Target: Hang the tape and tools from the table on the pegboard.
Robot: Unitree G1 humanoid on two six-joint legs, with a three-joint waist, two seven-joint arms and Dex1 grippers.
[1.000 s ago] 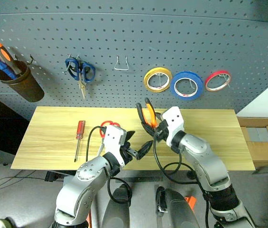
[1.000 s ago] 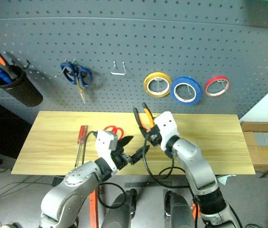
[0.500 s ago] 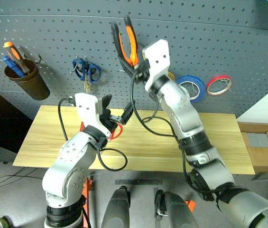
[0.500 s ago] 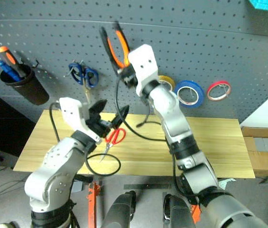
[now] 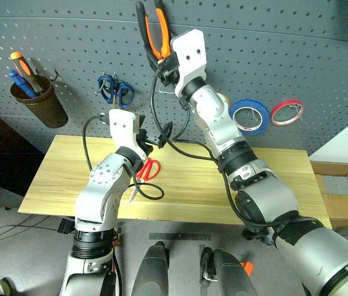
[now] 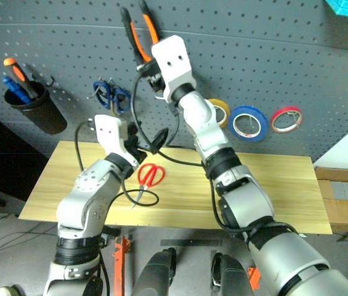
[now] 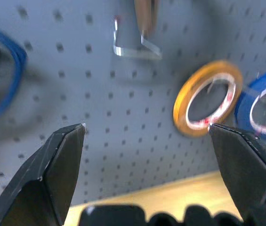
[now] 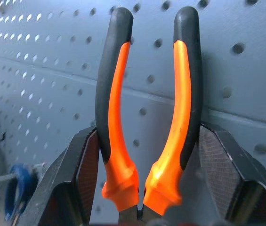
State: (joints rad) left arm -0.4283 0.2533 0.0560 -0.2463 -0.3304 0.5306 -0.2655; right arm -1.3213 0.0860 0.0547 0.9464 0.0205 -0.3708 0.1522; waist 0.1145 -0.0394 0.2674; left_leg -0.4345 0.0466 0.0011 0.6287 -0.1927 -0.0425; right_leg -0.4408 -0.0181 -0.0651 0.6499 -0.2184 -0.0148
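My right gripper (image 8: 144, 197) is raised against the dark grey perforated pegboard (image 5: 297, 55), near its top edge, and pinches the pliers with orange and black handles (image 5: 152, 31) low on the handles, my two black fingers (image 8: 76, 183) pressing on their outer sides while the handles stand upward in front of the holes. Just below the pliers a bent silver wire hook (image 7: 135, 47) juts from the board.

My left gripper (image 5: 151, 137) hangs over the back edge of the long table with the light yellowish wood-grain top (image 5: 272, 185), its jaws spread wide with nothing between them, pointed at the board.

The red-handled scissors (image 6: 147, 177) lie on the table toward its left half, close to my left forearm, with a black cable looped beside them.

On the pegboard, the wide blue ring-shaped tape roll (image 5: 249, 116) hangs toward the right, between a yellow tape roll (image 6: 221, 113) and a thin red tape roll (image 5: 287, 112). Blue-handled scissors (image 5: 116, 92) hang toward the left. Near the left edge a dark brown cup (image 5: 38, 105) hangs, holding an orange-handled screwdriver (image 5: 24, 66) and a blue-handled one (image 5: 16, 82)
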